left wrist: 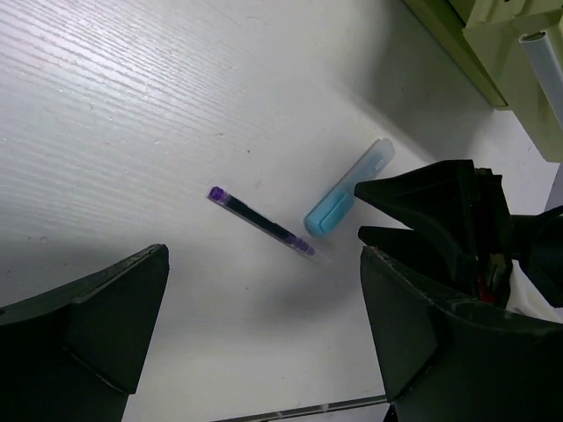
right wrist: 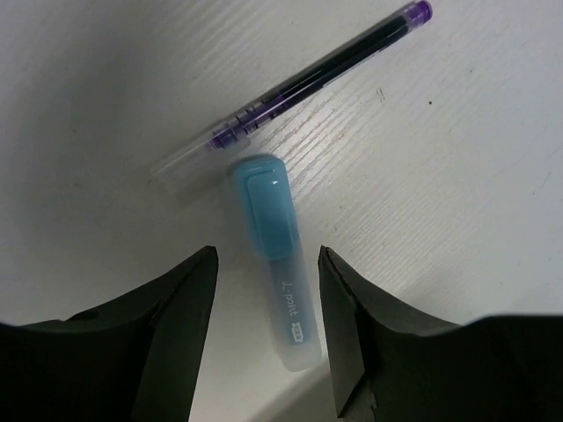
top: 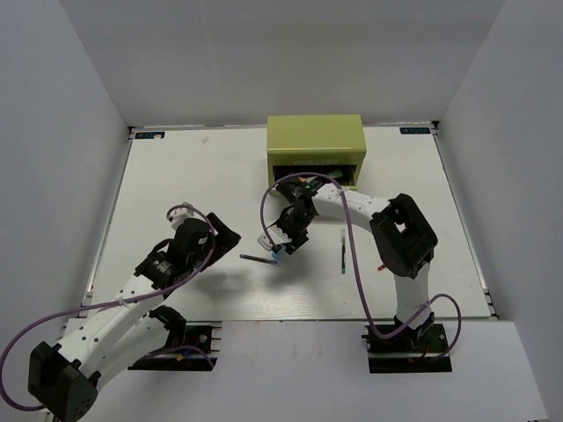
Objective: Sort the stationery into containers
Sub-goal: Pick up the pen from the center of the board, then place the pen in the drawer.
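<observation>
Right arm (top: 352, 207) partly hides the chest's drawer (top: 303, 167); its contents are indistinct.

Mid-frame in the right wrist view, the light-blue marker (right wrist: 273, 264) is showing white lettering, roughly "L point". The small white tag (right wrist: 296, 332) below is proving too tiny to read

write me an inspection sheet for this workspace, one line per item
surface: white table, bare apart from the pens
job's things: light-blue marker and purple-capped pen lying close together; green pen lying apart; olive chest at the back, a drawer open
clutter: nothing seen
grippers: left gripper open, holding nothing; right gripper open, fingers either side of the marker, not touching it
cables: purple cable looped along each arm
surroundings: plain white walls on three sides
</observation>
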`<state>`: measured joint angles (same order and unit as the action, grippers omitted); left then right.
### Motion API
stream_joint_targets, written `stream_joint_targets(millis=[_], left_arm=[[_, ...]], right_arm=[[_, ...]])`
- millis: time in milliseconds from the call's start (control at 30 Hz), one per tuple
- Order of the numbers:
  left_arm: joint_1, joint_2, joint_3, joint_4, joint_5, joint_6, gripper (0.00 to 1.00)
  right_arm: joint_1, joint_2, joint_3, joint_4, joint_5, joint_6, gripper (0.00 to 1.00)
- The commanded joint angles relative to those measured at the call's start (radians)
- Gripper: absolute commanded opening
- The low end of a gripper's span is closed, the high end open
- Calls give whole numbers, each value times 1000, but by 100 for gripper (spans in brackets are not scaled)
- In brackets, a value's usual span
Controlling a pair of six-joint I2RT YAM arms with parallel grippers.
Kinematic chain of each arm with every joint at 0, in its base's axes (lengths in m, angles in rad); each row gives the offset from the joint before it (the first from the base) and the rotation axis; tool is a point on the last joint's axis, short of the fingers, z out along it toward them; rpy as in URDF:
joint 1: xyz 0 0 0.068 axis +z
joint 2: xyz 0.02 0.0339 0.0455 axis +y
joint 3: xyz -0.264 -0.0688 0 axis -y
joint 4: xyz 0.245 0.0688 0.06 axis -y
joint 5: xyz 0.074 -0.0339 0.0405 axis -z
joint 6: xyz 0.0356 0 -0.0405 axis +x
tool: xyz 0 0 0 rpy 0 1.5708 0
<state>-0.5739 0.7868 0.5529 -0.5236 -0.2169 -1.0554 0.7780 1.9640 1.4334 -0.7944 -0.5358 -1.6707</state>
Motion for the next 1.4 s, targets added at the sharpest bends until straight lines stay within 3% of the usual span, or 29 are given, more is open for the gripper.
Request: stream_joint_targets(millis=[0,400,500,800,1100,1367], left_arm=[[0,-23,-17,-29,-30,-52,100],[0,-43,-18,-49,-30,-71,100],[0,-43,-18,-49,-21,-71,100],[0,-14,-8,10,13,-71,100],[0,54,-8,111,76,-80,100],[0,158,15,207,135,-89,100]], right_arm=[[13,32,54,-46,59,23,56],[35,110,70,-66,137,46,52],[35,113,65,-66,126,69,47],[21,-29,-36,-106,70,100,8],[-3,-270,27,81,0,428,4],[-37,-349,33,300,227,650,1]])
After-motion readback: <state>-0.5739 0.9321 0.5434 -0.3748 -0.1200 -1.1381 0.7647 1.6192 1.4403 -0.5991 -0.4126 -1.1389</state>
